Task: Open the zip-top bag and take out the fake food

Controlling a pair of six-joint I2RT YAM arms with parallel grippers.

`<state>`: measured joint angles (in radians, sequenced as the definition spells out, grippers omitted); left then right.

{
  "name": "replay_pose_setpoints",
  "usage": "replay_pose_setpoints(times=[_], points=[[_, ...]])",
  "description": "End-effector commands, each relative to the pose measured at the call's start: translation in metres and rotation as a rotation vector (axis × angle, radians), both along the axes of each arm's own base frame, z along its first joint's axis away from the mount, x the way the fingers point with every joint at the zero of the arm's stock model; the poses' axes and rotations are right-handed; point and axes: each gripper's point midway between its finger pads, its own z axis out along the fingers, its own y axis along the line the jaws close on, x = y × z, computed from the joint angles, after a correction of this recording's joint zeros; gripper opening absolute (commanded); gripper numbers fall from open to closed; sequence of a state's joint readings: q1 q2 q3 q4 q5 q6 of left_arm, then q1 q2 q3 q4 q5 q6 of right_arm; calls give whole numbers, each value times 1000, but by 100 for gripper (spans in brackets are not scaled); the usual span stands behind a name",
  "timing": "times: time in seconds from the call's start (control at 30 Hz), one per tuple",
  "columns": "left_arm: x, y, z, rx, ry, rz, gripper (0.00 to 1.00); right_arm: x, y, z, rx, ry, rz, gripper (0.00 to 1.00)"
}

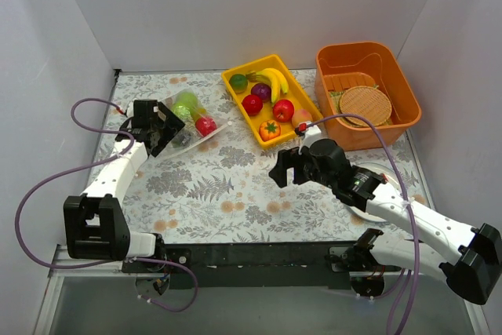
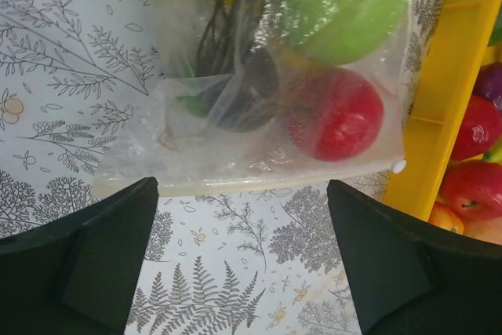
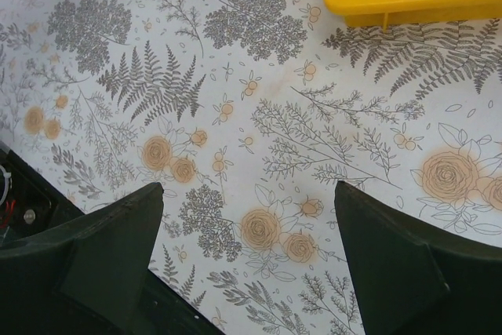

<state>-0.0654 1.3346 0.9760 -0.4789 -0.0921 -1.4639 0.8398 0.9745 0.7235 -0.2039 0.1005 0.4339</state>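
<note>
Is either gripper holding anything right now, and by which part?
Nothing is held. The left gripper is open just short of the bag; the right gripper is open above the table.

We see yellow tray (image 1: 249, 65) holding banana (image 1: 276, 80) and orange tomato (image 1: 269, 130), orange basket (image 1: 353, 46) with woven mat (image 1: 365, 105) inside it, floral tablecloth (image 1: 227, 186) underneath.

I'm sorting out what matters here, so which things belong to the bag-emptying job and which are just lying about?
Job in hand:
zip-top bag
green apple inside it
red piece inside it

Just lying about:
yellow tray of loose fruit
banana
orange basket
round woven mat
</note>
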Motion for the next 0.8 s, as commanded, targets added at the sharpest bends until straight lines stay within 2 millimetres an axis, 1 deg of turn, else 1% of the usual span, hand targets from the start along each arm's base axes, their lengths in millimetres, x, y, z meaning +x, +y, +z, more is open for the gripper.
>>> replay_pose_setpoints(times=[0.0,0.03,0.13,0.2,0.23,0.27,0.3,0.37,0.4,0.43,0.47,0.5,0.53,0.57,0.6,0.63,0.67,0.7,0.73,0.77], points=[[-4,22,-11,8,2,106,81,4,16,16,61,-50,55,97],[-4,21,-17,-6,0,102,77,4,18,16,63,-50,61,97],[-7,18,-30,-26,2,102,71,3,21,13,61,-48,78,97],[-8,8,-25,-62,-33,53,67,5,23,13,62,-58,85,97],[-5,4,-19,-74,-70,35,67,5,22,12,59,-62,85,97],[-9,1,-23,-81,-70,21,66,7,23,12,55,-66,82,97],[-11,-5,-18,-81,-87,6,66,8,24,14,60,-79,81,97],[-14,-17,-16,-47,-80,-24,67,14,23,12,44,-93,65,97],[-16,-28,-18,22,-76,-36,68,16,23,13,43,-98,58,97],[-20,-32,-21,56,-57,-44,68,19,24,14,39,-109,55,97],[-20,-36,-22,85,-56,-51,70,23,26,17,38,-114,51,97],[-18,-43,-18,108,-68,-62,70,24,27,18,36,-117,52,97],[-16,-45,-24,140,-48,-77,70,25,29,22,41,-122,55,97],[-14,-47,-23,164,-46,-90,70,26,31,24,42,-124,59,97],[-6,-56,-13,192,-70,-121,70,26,31,24,40,-126,63,97],[-3,-51,-21,276,-36,-137,70,26,31,24,41,-127,62,96],[2,-53,-21,316,-21,-153,70,25,30,25,43,-129,60,97],[10,-59,-10,356,-35,-167,68,25,29,23,41,-127,57,97],[13,-55,-23,428,16,-171,68,25,28,23,39,-129,55,97],[14,-54,-24,489,35,-207,67,24,27,24,42,-132,53,97]])
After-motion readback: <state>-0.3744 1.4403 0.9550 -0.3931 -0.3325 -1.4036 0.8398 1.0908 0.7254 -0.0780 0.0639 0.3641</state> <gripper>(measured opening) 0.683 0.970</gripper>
